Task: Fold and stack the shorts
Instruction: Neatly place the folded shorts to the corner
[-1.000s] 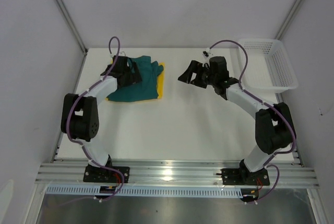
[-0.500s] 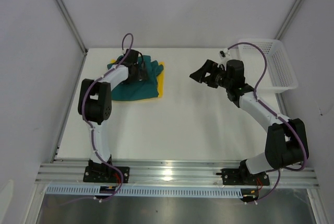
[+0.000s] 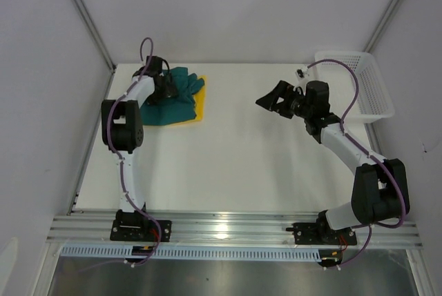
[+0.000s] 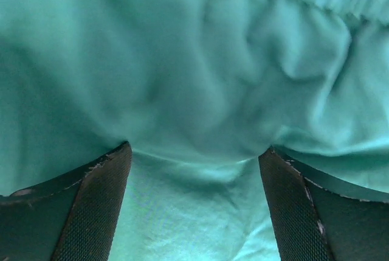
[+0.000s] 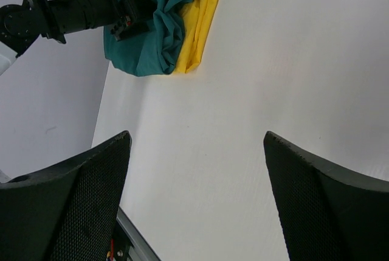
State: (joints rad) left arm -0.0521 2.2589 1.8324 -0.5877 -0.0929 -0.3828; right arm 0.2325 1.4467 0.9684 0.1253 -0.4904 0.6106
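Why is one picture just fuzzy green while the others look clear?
Left wrist view: the camera sits so close to the teal shorts that cloth fills the frame, soft and slightly blurred. Right wrist view: sharp, with an evenly lit white table. Top external view: clear, with glare on the metal rail.

Upper shorts [image 3: 176, 106] atop lower shorts [image 3: 200, 106] at table's [image 3: 228, 165] far-left corner; basket [image 3: 359, 82] far right.

The left gripper [image 3: 164, 87] has slid toward the upper left of the frame, its arm now more upright but still bent. The teal shorts [image 3: 178, 99] and yellow shorts [image 3: 197, 115] have shifted left with it, the teal bunched. The right gripper [image 3: 273, 97] has drawn rightward.
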